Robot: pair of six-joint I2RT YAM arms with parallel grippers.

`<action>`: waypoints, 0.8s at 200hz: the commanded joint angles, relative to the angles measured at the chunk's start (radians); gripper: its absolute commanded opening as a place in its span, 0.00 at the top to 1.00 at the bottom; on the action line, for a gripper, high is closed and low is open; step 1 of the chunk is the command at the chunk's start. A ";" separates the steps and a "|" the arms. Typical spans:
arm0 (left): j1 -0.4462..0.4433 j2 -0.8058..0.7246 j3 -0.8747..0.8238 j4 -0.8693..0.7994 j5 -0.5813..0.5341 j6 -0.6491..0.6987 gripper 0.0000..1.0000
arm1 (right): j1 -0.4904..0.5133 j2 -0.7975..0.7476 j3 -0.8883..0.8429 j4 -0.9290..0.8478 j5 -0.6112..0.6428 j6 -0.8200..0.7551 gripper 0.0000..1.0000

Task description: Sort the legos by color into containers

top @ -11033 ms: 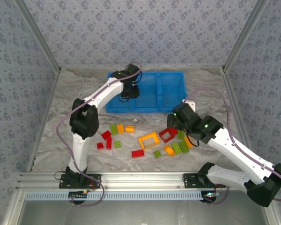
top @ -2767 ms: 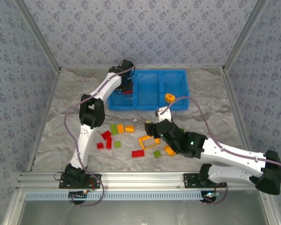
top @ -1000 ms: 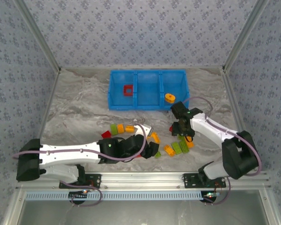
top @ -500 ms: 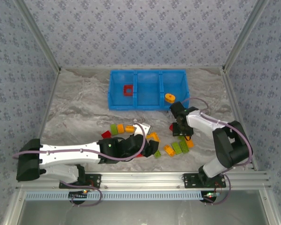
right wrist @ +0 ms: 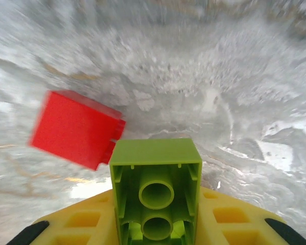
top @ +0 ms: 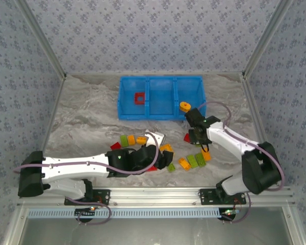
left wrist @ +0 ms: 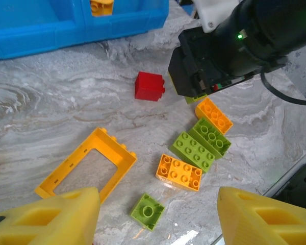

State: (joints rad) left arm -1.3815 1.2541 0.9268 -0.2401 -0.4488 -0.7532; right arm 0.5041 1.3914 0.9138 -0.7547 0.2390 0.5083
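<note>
Grey marbled sheeting covers the surface (top: 86,115), which is enclosed by patterned blue-grey walls (top: 158,35). A shallow bright blue plastic tray (top: 160,116) with three square compartments side by side stands at the far side. A red open-frame brick (top: 139,98) lies in the left compartment. A round orange brick (top: 184,106) sits at the front of the right compartment.

The right tool (right wrist: 155,219) is clenched on a lime green brick (right wrist: 155,168). The brick's hollow underside, with two round tubes, faces the wrist camera, and yellow fingers (right wrist: 76,222) bear on both flanks. Whether the brick is clear of the surface cannot be told. A small red block (right wrist: 76,127) lies on the surface just beside it.

The left tool (left wrist: 158,196) is released, jaws wide apart with nothing between them, and hovers over the loose bricks near the front centre. Below it lie:
- an orange open rectangular frame (left wrist: 86,168);
- a small green single-stud square (left wrist: 148,210);
- an orange eight-stud brick (left wrist: 179,172);
- two long lime green bricks (left wrist: 194,150), touching side by side;
- a second orange brick (left wrist: 214,113), just beyond them.

Further left, a green brick (top: 124,139) and two orange bricks (top: 141,139) form a short row.
</note>
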 commanded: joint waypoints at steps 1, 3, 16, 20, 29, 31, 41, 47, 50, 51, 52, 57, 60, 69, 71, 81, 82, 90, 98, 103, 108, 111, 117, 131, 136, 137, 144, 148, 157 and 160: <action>-0.002 -0.047 0.072 -0.075 -0.088 0.026 0.37 | 0.074 -0.044 0.096 -0.072 0.086 0.046 0.66; 0.000 -0.050 0.076 -0.082 -0.095 0.025 0.37 | 0.082 -0.045 0.105 -0.073 0.088 0.047 0.66; 0.009 -0.070 0.099 -0.150 -0.142 0.009 0.37 | 0.135 -0.024 0.163 -0.053 0.089 0.045 0.66; 0.012 -0.076 0.106 -0.172 -0.163 -0.002 0.37 | 0.147 -0.012 0.179 -0.038 0.083 0.041 0.66; 0.025 -0.095 0.115 -0.229 -0.199 -0.032 0.37 | 0.171 0.028 0.227 -0.003 0.058 0.033 0.66; 0.030 -0.099 0.116 -0.238 -0.204 -0.036 0.37 | 0.175 0.039 0.242 0.004 0.054 0.030 0.66; 0.045 -0.128 0.110 -0.270 -0.220 -0.048 0.37 | 0.184 0.108 0.322 0.036 0.017 0.021 0.66; 0.055 -0.148 0.101 -0.283 -0.229 -0.057 0.37 | 0.187 0.152 0.363 0.056 0.002 0.015 0.66; 0.058 -0.160 0.097 -0.292 -0.233 -0.063 0.37 | 0.188 0.178 0.384 0.063 -0.001 0.010 0.67; 0.060 -0.163 0.096 -0.294 -0.233 -0.064 0.37 | 0.188 0.186 0.390 0.067 -0.001 0.010 0.67; 0.062 -0.166 0.095 -0.297 -0.234 -0.066 0.37 | 0.188 0.194 0.398 0.069 -0.001 0.008 0.67; 0.070 -0.185 0.088 -0.313 -0.239 -0.076 0.37 | 0.189 0.232 0.431 0.082 0.001 0.001 0.67; 0.075 -0.195 0.083 -0.322 -0.241 -0.082 0.37 | 0.188 0.258 0.452 0.087 0.003 -0.005 0.67; 0.087 -0.230 0.071 -0.352 -0.246 -0.098 0.37 | 0.179 0.331 0.515 0.100 -0.004 -0.012 0.67; 0.090 -0.237 0.069 -0.360 -0.247 -0.101 0.37 | 0.176 0.347 0.530 0.101 -0.007 -0.013 0.67; 0.094 -0.273 0.056 -0.393 -0.259 -0.118 0.37 | 0.164 0.422 0.595 0.107 -0.019 -0.013 0.68; 0.095 -0.277 0.055 -0.396 -0.259 -0.120 0.37 | 0.162 0.429 0.603 0.107 -0.020 -0.013 0.68; 0.101 -0.303 0.045 -0.428 -0.267 -0.139 0.36 | 0.151 0.483 0.651 0.110 -0.030 -0.013 0.67; 0.105 -0.329 0.036 -0.477 -0.276 -0.164 0.36 | 0.140 0.532 0.695 0.109 -0.042 -0.012 0.67; 0.108 -0.345 0.028 -0.499 -0.281 -0.182 0.36 | 0.134 0.565 0.721 0.105 -0.048 -0.011 0.67; 0.111 -0.362 0.020 -0.515 -0.284 -0.195 0.36 | 0.128 0.594 0.748 0.097 -0.054 -0.008 0.67; 0.112 -0.372 0.016 -0.526 -0.285 -0.202 0.37 | 0.124 0.612 0.760 0.092 -0.056 -0.006 0.67; 0.115 -0.393 0.006 -0.542 -0.289 -0.216 0.37 | 0.118 0.645 0.793 0.082 -0.064 -0.003 0.67; 0.120 -0.434 -0.018 -0.581 -0.298 -0.252 0.37 | 0.107 0.702 0.845 0.072 -0.088 -0.001 0.65; 0.123 -0.448 -0.025 -0.601 -0.300 -0.266 0.37 | 0.105 0.720 0.863 0.066 -0.093 -0.001 0.65; 0.124 -0.450 -0.027 -0.604 -0.301 -0.269 0.37 | 0.105 0.724 0.867 0.065 -0.094 -0.002 0.65; 0.131 -0.464 -0.034 -0.636 -0.305 -0.295 0.38 | 0.103 0.743 0.890 0.053 -0.092 -0.003 0.64; 0.136 -0.471 -0.040 -0.653 -0.307 -0.310 0.38 | 0.103 0.755 0.904 0.045 -0.090 -0.003 0.63; 0.150 -0.482 -0.050 -0.689 -0.303 -0.340 0.38 | 0.102 0.776 0.928 0.034 -0.090 -0.005 0.59; 0.157 -0.485 -0.053 -0.700 -0.298 -0.347 0.38 | 0.100 0.782 0.933 0.029 -0.090 -0.004 0.58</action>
State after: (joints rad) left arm -1.2556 0.8013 0.8978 -0.7906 -0.7166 -0.9936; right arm 0.6056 2.1269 1.7683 -0.6579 0.1722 0.5072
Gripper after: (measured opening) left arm 0.622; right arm 0.392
